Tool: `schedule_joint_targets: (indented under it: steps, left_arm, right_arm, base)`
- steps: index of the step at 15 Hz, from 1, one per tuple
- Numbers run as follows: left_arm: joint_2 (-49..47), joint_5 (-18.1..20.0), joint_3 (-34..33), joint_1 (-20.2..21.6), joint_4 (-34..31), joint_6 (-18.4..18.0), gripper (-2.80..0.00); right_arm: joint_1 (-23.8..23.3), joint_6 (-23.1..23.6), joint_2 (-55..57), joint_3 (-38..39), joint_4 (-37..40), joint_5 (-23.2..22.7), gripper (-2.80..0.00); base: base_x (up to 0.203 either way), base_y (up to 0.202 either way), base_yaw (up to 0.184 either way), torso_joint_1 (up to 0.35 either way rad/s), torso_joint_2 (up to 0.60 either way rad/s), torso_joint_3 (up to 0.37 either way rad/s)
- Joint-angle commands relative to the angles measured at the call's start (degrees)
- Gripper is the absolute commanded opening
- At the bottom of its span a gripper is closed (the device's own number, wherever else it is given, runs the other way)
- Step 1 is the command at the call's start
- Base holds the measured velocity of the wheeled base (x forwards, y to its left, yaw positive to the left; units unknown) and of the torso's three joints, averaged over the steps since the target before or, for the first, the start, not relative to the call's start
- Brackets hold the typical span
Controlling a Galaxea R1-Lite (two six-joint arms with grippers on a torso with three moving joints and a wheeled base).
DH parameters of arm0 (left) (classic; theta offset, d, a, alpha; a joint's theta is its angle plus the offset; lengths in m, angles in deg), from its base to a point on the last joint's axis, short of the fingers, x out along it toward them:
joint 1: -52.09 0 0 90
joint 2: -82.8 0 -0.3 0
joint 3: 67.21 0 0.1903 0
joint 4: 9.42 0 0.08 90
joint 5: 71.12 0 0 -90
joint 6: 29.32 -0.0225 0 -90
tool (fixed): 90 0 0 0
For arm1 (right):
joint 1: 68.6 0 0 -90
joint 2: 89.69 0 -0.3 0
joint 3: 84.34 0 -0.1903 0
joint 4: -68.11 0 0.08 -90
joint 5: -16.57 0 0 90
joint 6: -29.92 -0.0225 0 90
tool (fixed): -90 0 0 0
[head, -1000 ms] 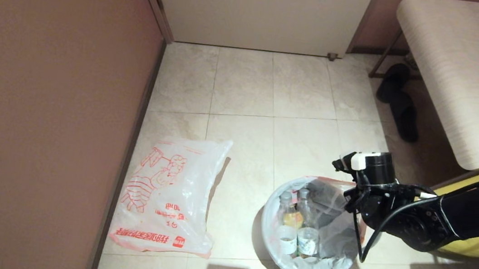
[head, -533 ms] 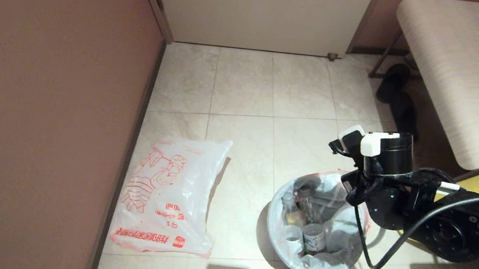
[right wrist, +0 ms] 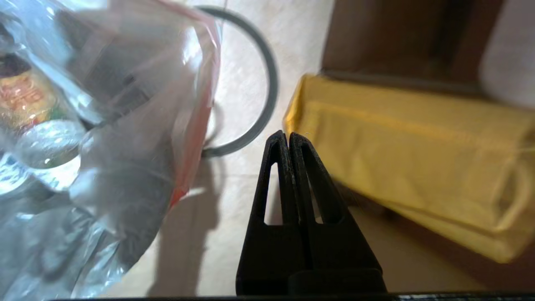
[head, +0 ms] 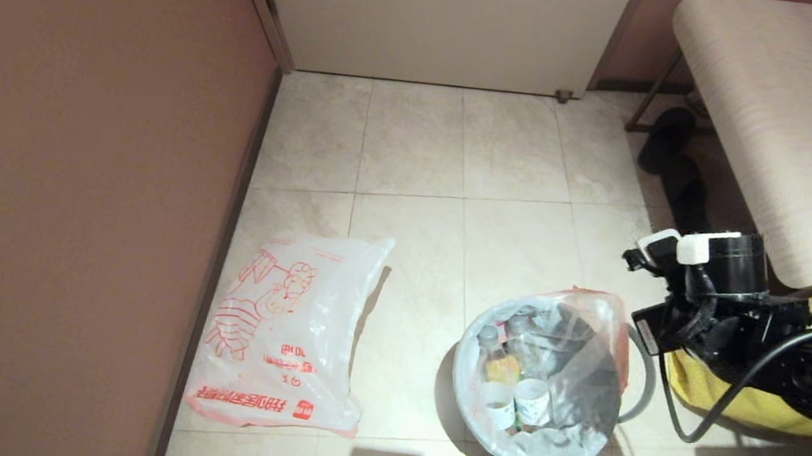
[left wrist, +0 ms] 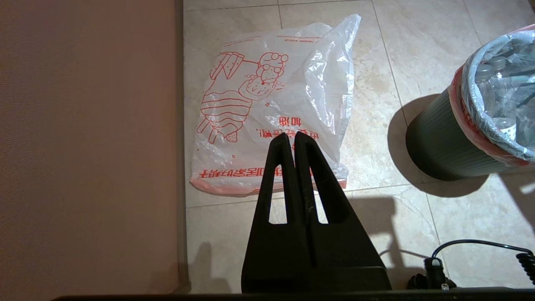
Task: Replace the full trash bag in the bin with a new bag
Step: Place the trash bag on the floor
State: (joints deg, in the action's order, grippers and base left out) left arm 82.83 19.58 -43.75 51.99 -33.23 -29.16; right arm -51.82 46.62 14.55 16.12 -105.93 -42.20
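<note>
The bin (left wrist: 434, 142) stands on the tiled floor, lined with the full trash bag (head: 576, 357), which holds bottles and cups. The bag's pink-red edge (right wrist: 200, 104) stands loose on the side toward my right arm (head: 720, 321). The grey hoop (head: 641, 381) hangs off that side of the bin, down toward the floor. My right gripper (right wrist: 288, 134) is shut and empty, over bare floor between the hoop (right wrist: 267, 83) and a yellow bag (right wrist: 418, 146). The new bag (head: 285, 329) lies flat by the left wall. My left gripper (left wrist: 291, 136) hovers shut above the new bag (left wrist: 271, 104).
A brown wall (head: 71, 179) runs along the left. A white door (head: 440, 15) closes the far end. A bench (head: 766, 133) with bottles stands at the right, black slippers (head: 679, 176) beside it. Open tiles lie between the new bag and the bin.
My right arm has risen out of the bin and swung right. The hoop has come off the rim and now hangs at the bin's right side, and the bag's right edge stands up loose.
</note>
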Motion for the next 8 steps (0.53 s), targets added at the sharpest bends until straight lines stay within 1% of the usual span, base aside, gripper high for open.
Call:
schedule_joint_targets:
  steps: [1,2,4,5,7,8]
  left_arm:
    - [0.0,0.0,0.0,0.0,0.0,0.0,-2.80]
    - [0.0,0.0,0.0,0.0,0.0,0.0,-2.80]
    - [0.0,0.0,0.0,0.0,0.0,0.0,-2.80]
    - [0.0,0.0,0.0,0.0,0.0,0.0,-2.80]
    - [0.0,0.0,0.0,0.0,0.0,0.0,-2.80]
    - [0.0,0.0,0.0,0.0,0.0,0.0,-2.80]
  right_arm:
    - [-5.9,-3.7,-1.5,-1.4,6.3,-11.0,-2.80]
    - [-9.6,-6.3,-2.7,-3.0,11.2,-19.2,0.00]
    - [-16.3,-8.7,-4.1,-5.1,18.5,-35.5,0.00]
    - [-19.0,-9.2,-3.4,-5.9,20.5,-39.6,0.00]
    - [-19.7,-8.4,0.0,-7.3,21.3,-40.8,0.00]
    - [-19.7,-8.0,1.7,-7.9,20.6,-41.1,0.00]
  base:
    - [0.000,0.000,0.000,0.000,0.00,0.000]
    - [0.000,0.000,0.000,0.000,0.00,0.000]
    - [0.000,0.000,0.000,0.000,0.00,0.000]
    - [0.000,0.000,0.000,0.000,0.00,0.000]
    - [0.000,0.000,0.000,0.000,0.00,0.000]
    - [0.000,0.000,0.000,0.000,0.00,0.000]
